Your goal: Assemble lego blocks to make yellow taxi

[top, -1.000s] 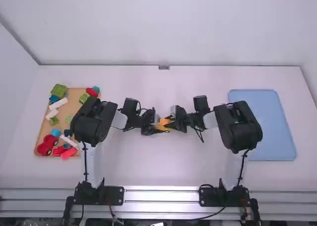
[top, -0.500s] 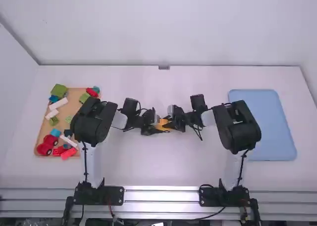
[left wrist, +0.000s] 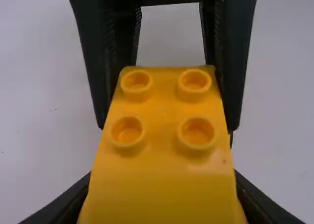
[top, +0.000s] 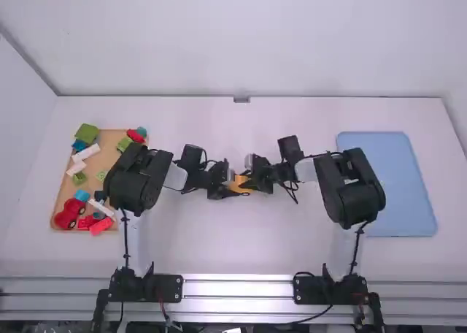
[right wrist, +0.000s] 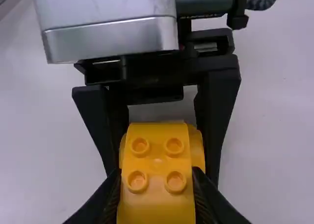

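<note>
Yellow block [left wrist: 159, 111]: I judge light, rigid, slick. Grip flat sides, clear of studs [left wrist: 195, 81]. Left fingers [left wrist: 66, 204] part-open, clamped on block; right fingers [right wrist: 105, 199] likewise, at right end.

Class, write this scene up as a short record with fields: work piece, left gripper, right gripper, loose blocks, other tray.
Work piece: yellow lego piece, four studs showing
Left gripper: closed on its one end
Right gripper: closed on its other end
Loose blocks: green, white, blue and red, on the brown tray
Other tray: blue tray, at the table's right
</note>
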{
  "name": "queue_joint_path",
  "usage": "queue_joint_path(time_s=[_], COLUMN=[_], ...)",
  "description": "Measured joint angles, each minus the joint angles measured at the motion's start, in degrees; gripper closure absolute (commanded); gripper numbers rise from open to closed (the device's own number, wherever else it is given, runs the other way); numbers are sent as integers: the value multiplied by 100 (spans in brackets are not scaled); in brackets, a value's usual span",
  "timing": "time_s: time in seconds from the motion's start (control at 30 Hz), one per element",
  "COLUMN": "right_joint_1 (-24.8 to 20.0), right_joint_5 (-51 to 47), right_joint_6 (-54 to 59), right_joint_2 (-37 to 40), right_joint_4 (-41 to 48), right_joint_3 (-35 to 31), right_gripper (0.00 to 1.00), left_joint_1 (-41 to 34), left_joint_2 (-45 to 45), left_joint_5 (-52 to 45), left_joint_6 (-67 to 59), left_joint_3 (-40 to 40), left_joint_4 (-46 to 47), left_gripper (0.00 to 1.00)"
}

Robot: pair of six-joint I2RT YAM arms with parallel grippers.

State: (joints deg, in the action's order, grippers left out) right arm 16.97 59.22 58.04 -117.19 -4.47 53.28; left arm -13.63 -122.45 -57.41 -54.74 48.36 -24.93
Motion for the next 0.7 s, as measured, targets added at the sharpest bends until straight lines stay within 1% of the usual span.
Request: queue_joint_path(time_s=[0.1,0.2,0.27,0.3,0.33,0.43,0.5,0.7], right_joint_1=[0,2,26,33,55,74,94,107], right_joint_5=[15,22,-9,-24,-85,-184,-267,-372], right_joint_6=[0,-98,-337,-367,-409,-411,-413,-557], right_joint_2=[0,26,74,85,114,146,184,240], right_joint_4=[-111,-555,-1202,-1322,-1707,-2118,-2188,-2004], right_joint_3=[-39,-212,-479,-540,-715,-925,-988,-966], right_gripper=[100,100,100,100,100,100,100,100], left_joint_1=[0,-2,-2,2,4,9,7,9], left_joint_2=[0,0,2,0,0,0,2,0], left_joint_5=[-2,2,0,0,-13,-17,-20,-37], left_joint_6=[2,2,-2,-4,-7,2,-4,-42], left_joint_3=[0,0,2,2,15,17,24,87], left_joint_4=[-13,-13,17,22,44,50,61,201], left_gripper=[86,86,86,86,86,86,86,86])
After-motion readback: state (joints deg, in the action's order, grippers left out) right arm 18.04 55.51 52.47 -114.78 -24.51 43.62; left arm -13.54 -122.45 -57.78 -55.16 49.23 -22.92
